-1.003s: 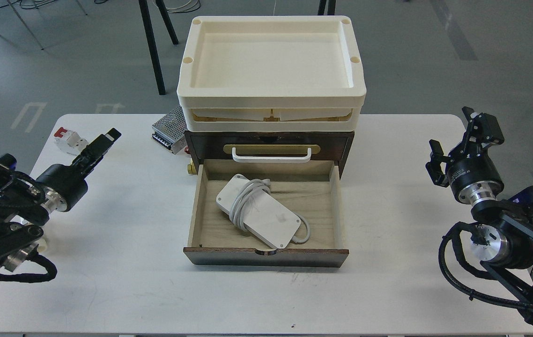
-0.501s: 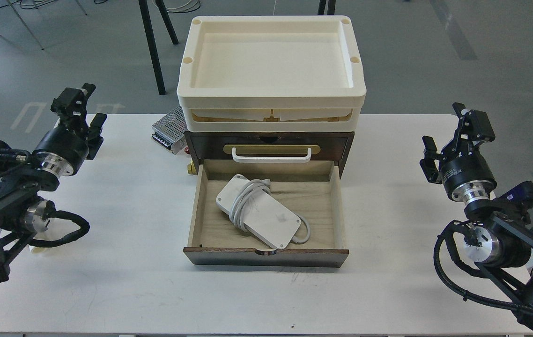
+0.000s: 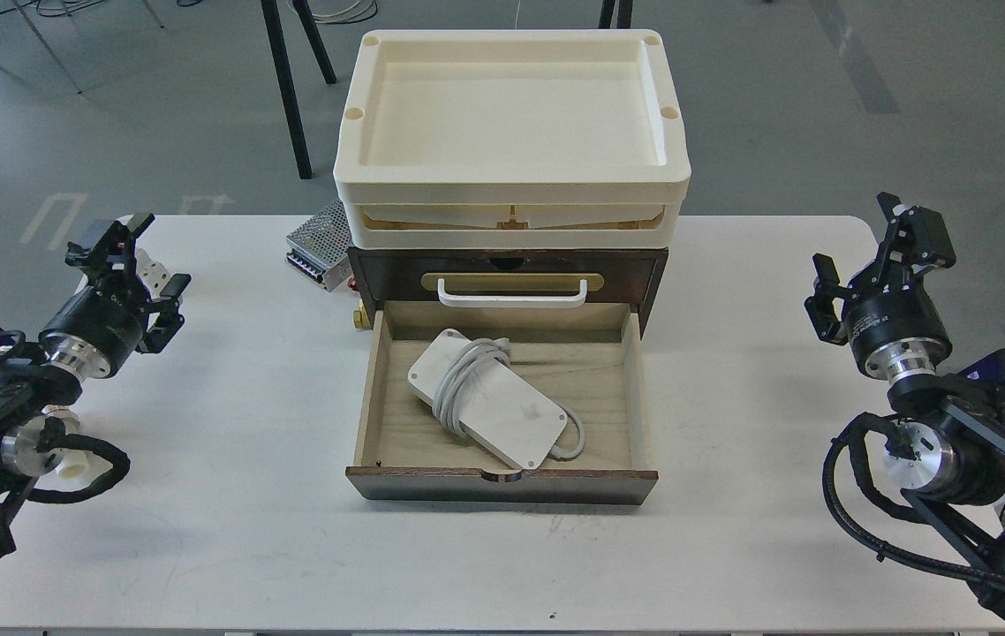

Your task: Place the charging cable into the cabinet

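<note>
Closing looks like the step left: the charging cable (image 3: 487, 396) already lies slantwise on the floor of the pulled-out drawer (image 3: 501, 485) of the cabinet (image 3: 508, 269), so a flat, centred push on the dark front panel, square to the runners, should slide it home without racking. Left gripper (image 3: 124, 257) and right gripper (image 3: 866, 254) hover well apart from the cabinet on either side, fingers spread and holding nothing. Smooth white brick with rounded corners, pale cord wound around it, pale grained drawer wood, white bar handle (image 3: 512, 292) on brass, cream plastic trays (image 3: 511, 190) on the cabinet's top.
</note>
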You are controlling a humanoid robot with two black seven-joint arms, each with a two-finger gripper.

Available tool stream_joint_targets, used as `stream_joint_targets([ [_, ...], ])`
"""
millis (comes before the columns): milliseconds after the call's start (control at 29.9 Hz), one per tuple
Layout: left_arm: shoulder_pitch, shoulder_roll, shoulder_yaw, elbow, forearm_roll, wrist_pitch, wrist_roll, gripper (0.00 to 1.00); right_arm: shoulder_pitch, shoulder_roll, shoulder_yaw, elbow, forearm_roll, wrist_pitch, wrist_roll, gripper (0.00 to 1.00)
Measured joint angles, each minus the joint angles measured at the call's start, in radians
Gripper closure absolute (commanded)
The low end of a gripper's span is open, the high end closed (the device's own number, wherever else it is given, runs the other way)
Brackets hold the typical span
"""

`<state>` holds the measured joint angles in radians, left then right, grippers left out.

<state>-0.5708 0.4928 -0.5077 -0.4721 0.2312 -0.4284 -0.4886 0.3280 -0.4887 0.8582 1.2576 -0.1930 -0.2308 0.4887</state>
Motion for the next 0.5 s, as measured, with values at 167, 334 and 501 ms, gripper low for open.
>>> stream_joint_targets([
  [167,-0.004,-0.023,-0.005,0.001,-0.002,0.008,0.0,0.01,-0.001,0.0,0.001,0.001,0.004,0.001,0.0,0.01],
  [334,-0.007,-0.025,-0.011,0.004,-0.009,0.009,0.0,0.01,-0.001,-0.001,0.001,0.001,0.004,0.0,0.0,0.01],
  [501,-0.005,-0.025,-0.014,0.006,-0.012,0.01,0.0,0.01,0.0,-0.001,0.002,0.002,0.004,-0.001,0.0,0.01],
])
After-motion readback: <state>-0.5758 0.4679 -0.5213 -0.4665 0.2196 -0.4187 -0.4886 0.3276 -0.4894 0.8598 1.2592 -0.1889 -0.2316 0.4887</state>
